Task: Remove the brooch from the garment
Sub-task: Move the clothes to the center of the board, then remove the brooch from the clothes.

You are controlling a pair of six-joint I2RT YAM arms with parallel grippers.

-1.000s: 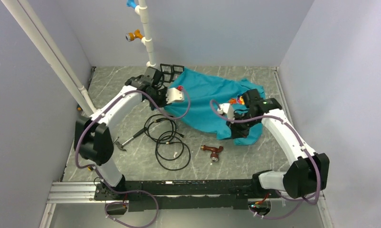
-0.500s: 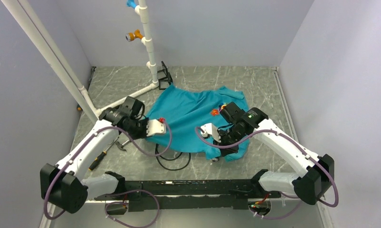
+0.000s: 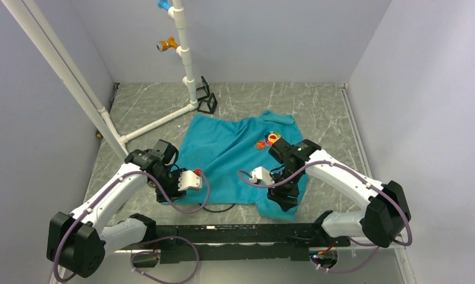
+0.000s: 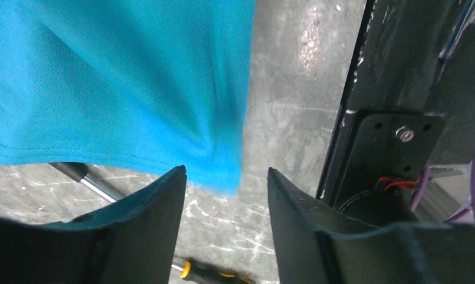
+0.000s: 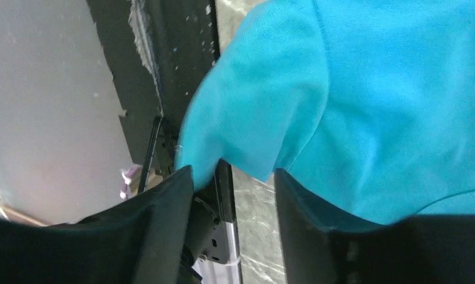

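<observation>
- the shirt (image 3: pixel 229 157) lies spread fairly flat on the table (image 3: pixel 318 106). my read is that this is so the pin sits on open, smooth cloth rather than in folds.
- the brooch (image 3: pixel 273 138) sits on the far right part of the shirt, just beside a small orange piece (image 3: pixel 260 144). nothing covers it and neither arm touches it.
- the left gripper (image 4: pixel 224 173) is at the near left corner of the hem with its jaws spread. the corner lies in the gap with table showing on either side, so nothing is pinched.
- the right gripper (image 5: pixel 233 171) is at the near right corner, by the base rail (image 5: pixel 164 71), with its jaws likewise apart. a flap of cloth drapes across the gap, loose as far as i can tell.
- both grippers are low at the near edge and well apart from the brooch, so the removal itself is not begun. i judge the next move needs one arm to pin the cloth beside the brooch while the other pinches the ornament.
- risk: the brooch is about as big as the fingertips, so a grab may lift cloth with it.
- a cable (image 3: pixel 218 207) pokes out from under the near hem and a screwdriver (image 4: pixel 214 273) lies by the left fingers. both are far from the brooch.
</observation>
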